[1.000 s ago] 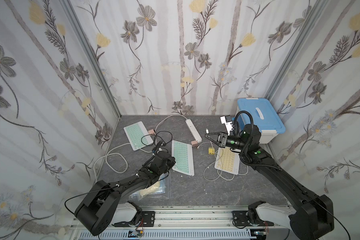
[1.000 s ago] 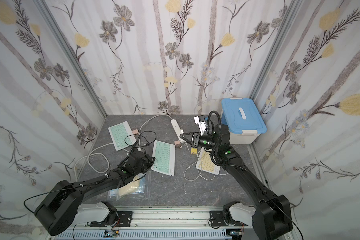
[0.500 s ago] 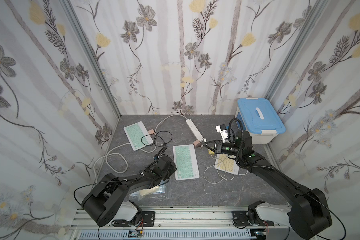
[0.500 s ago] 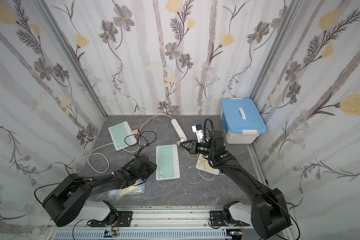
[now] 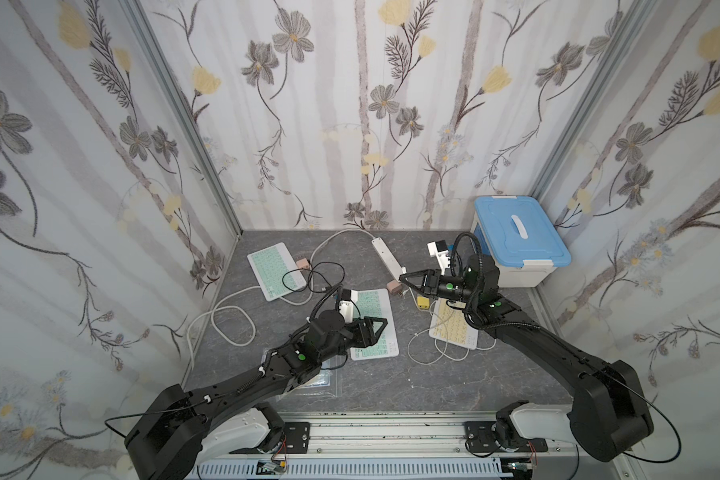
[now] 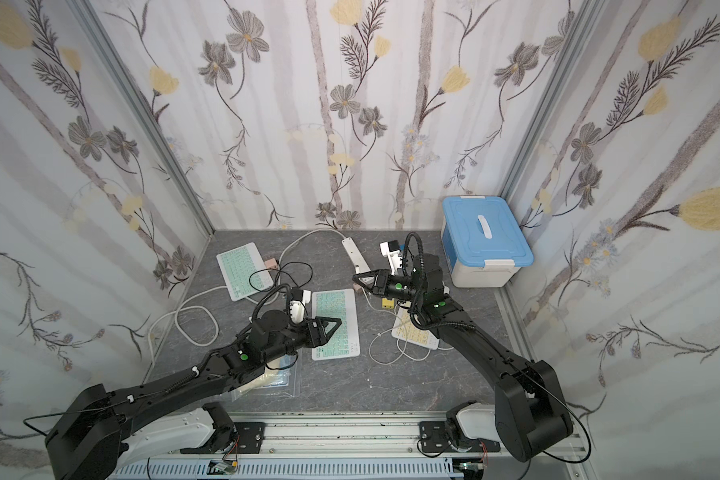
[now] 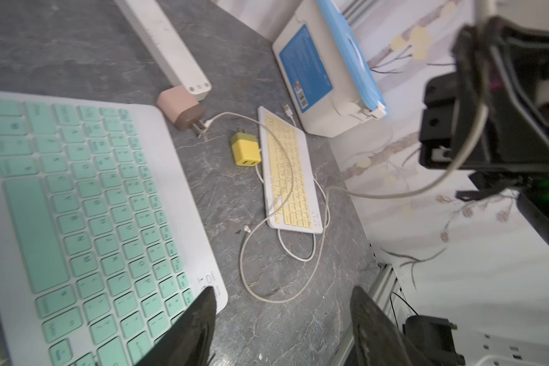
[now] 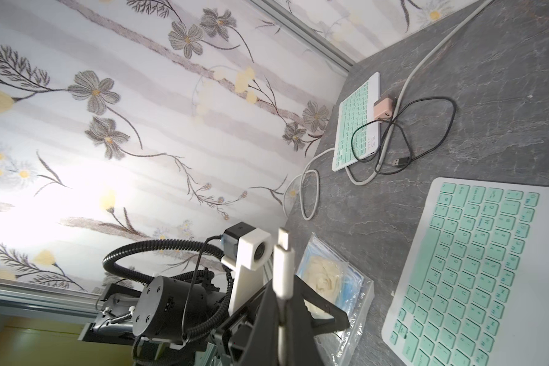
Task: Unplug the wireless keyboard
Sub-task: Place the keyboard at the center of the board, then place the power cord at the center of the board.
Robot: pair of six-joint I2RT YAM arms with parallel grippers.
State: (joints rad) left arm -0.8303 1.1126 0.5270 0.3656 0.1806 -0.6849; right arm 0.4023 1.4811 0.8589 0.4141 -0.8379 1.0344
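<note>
The mint-green wireless keyboard [image 5: 371, 305] [image 6: 336, 311] [image 7: 92, 196] [image 8: 476, 269] lies flat mid-table with no cable in it. My left gripper [image 5: 381, 331] [image 6: 334, 330] [image 7: 282, 291] hovers open over its near end, with nothing between the fingers. My right gripper [image 5: 402, 277] [image 6: 355, 276] [image 8: 281, 294] is shut on a white cable plug [image 8: 282, 263], held in the air beyond the keyboard's far right corner. The plug's metal tip is bare. The white cable [image 7: 393, 195] hangs from it to a loop [image 5: 429, 353] on the table.
A pink charger [image 5: 393, 286] and a yellow charger [image 5: 422, 301] lie by a yellow keyboard [image 5: 454, 328]. Behind them are a white power strip [image 5: 385, 255] and a blue-lidded box [image 5: 516, 237]. A second mint keyboard [image 5: 275, 270] with a black cable [image 5: 308, 278] lies back left. A plastic bag [image 5: 312, 378] lies under my left arm.
My left gripper has opened and moved from the keyboard's left edge to above its near end. The keyboard has slid and turned straighter. My right gripper, still shut on the plug, has shifted slightly left.
</note>
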